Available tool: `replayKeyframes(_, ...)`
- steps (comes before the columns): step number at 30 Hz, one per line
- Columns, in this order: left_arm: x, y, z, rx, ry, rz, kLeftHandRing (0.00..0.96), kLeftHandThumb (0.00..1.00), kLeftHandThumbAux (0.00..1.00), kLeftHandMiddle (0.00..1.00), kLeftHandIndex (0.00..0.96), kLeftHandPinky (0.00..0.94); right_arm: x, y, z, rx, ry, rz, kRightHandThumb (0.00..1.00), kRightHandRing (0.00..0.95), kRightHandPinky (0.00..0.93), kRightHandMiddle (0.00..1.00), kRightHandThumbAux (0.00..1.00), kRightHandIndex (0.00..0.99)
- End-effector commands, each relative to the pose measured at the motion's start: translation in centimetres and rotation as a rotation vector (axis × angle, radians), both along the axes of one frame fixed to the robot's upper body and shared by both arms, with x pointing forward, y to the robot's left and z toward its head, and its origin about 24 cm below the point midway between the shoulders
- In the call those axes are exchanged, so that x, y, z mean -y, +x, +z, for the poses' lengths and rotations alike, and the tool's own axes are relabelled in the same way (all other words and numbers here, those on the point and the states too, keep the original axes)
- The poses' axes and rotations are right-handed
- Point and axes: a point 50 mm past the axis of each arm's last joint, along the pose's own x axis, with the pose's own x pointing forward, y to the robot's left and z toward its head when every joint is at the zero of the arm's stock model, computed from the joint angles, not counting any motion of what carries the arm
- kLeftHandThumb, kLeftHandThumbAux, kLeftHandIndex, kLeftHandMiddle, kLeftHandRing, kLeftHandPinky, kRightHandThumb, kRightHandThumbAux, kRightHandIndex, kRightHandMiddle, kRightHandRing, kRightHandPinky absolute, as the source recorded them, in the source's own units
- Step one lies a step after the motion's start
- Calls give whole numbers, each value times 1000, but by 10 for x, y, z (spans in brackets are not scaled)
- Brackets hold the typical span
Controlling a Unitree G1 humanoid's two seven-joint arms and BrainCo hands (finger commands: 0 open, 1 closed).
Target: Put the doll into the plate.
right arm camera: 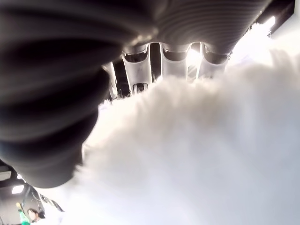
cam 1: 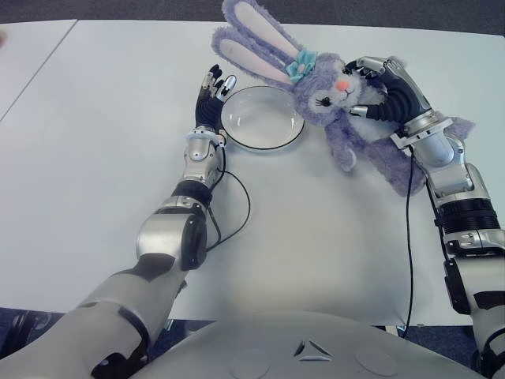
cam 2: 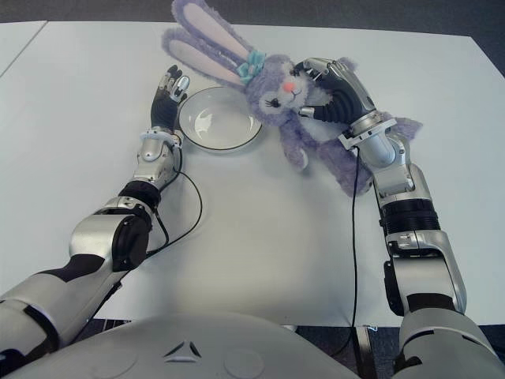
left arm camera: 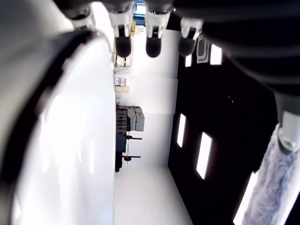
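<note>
Gripping the doll [cam 1: 339, 103] round its neck and upper body, the right hand [cam 1: 392, 88] has its dark fingers [cam 1: 377, 110] curled into the purple plush; the right wrist view shows that fur packed tight against the palm with the finger bases [right arm camera: 174, 61] arched over it. Just to the hand's left is the rabbit's face, with a pink nose and a teal bow [cam 1: 301, 65] at the base of the ears. Beyond that, the long purple-and-pink ears [cam 1: 245, 39] reach up and left, away from the hand. Under the wrist and forearm the doll's body and legs trail to the right and toward the robot, lying on the white table [cam 1: 331, 237]. The doll's cheek and one paw lie just beside the right rim of the plate [cam 1: 261, 118], a round white dish with a dark edge; whether they touch the rim cannot be told, and the doll is outside the plate.

Across the plate, the left hand [cam 1: 213, 87] is at the plate's left rim, fingers [left arm camera: 123, 46] spread and straight, holding nothing; its wrist view shows the plate's curved white side right next to the hand. A thin black cable [cam 1: 237, 207] loops on the table beside the left forearm.
</note>
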Motion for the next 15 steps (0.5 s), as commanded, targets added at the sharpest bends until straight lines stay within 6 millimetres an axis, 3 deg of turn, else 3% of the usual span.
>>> replayKeyframes(1,-4,-88,-129,-587,-48,46,0,0,480,0,0,14,1,1,16,54,-25,25,505,879,859,893,781,782)
replayKeyframes(15,0,-88,-129,-584,-64,41,0,0,479,0,0,19,-2,8,22,61,-47,40,503,875,855,887,781,773)
